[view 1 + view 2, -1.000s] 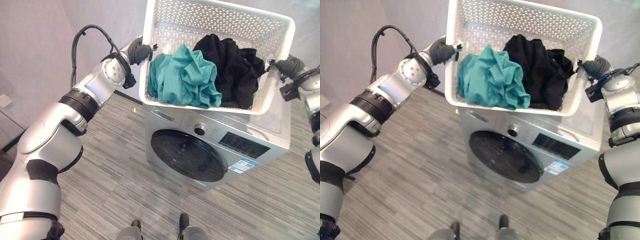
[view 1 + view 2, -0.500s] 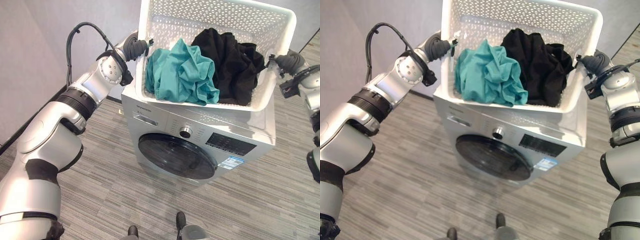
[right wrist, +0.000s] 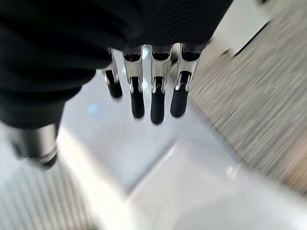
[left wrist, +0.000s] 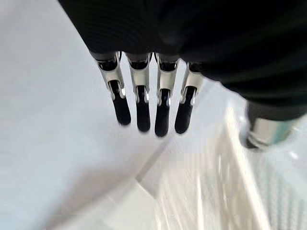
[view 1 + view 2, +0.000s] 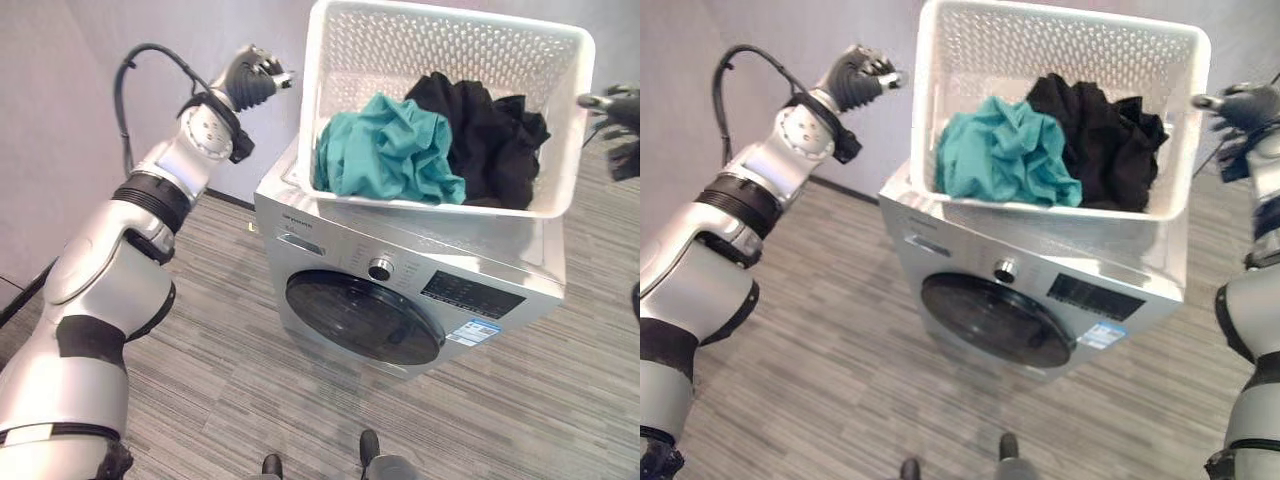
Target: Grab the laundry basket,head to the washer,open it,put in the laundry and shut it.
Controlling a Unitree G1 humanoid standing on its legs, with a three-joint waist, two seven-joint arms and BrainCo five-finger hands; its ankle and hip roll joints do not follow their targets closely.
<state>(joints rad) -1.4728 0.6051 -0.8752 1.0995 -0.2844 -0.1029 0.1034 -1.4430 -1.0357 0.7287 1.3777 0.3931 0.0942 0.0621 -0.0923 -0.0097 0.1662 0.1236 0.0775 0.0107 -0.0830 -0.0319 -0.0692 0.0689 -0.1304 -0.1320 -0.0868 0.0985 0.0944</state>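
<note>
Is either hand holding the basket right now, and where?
Neither. Both the left hand and right hand are open, apart from the basket, which sits on the washer.

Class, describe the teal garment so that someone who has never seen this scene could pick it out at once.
Find the silver front-loading washing machine with the dark round door. On its top sits a white perforated plastic laundry basket. The crumpled teal garment lies in its left half, beside a black heap of clothes; its bright colour sets it apart.

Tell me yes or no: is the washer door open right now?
No: the round dark door sits flush and closed on the front of the washer, with the laundry basket resting on its top.
</note>
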